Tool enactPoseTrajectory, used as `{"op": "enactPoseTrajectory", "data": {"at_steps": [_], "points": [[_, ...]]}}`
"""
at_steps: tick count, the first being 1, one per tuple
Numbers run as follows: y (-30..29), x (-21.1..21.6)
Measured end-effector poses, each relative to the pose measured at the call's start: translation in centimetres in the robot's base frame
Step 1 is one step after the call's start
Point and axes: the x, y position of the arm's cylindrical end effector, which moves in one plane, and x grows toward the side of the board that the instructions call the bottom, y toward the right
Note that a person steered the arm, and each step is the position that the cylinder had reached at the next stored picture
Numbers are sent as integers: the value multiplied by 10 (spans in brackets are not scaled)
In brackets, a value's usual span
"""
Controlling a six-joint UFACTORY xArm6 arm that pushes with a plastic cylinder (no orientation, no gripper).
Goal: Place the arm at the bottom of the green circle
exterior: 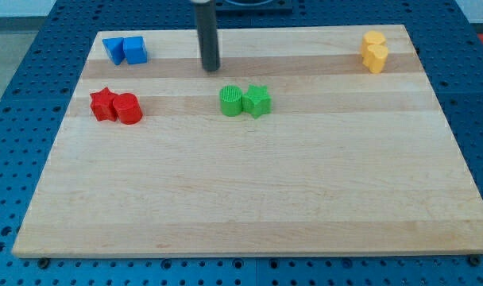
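The green circle [231, 101] sits on the wooden board [249, 199] a little above its middle, touching a green star [257, 101] on its right. My tip [211, 68] is on the board above and slightly left of the green circle, apart from it. The rod rises from there out of the view's top.
A blue pair of blocks [125, 50] lies at the top left. A red star [104, 104] and a red cylinder [129, 109] touch at the left. Two yellow blocks [374, 52] stand at the top right. A blue perforated table surrounds the board.
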Motion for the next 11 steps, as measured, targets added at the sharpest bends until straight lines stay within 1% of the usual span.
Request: {"op": "enactPoseTrajectory", "data": {"at_steps": [2, 3, 4, 5, 6, 9, 10, 11], "points": [[-11, 50], [-11, 64], [-11, 114], [4, 140], [50, 124], [50, 124], [50, 103], [50, 98]]}}
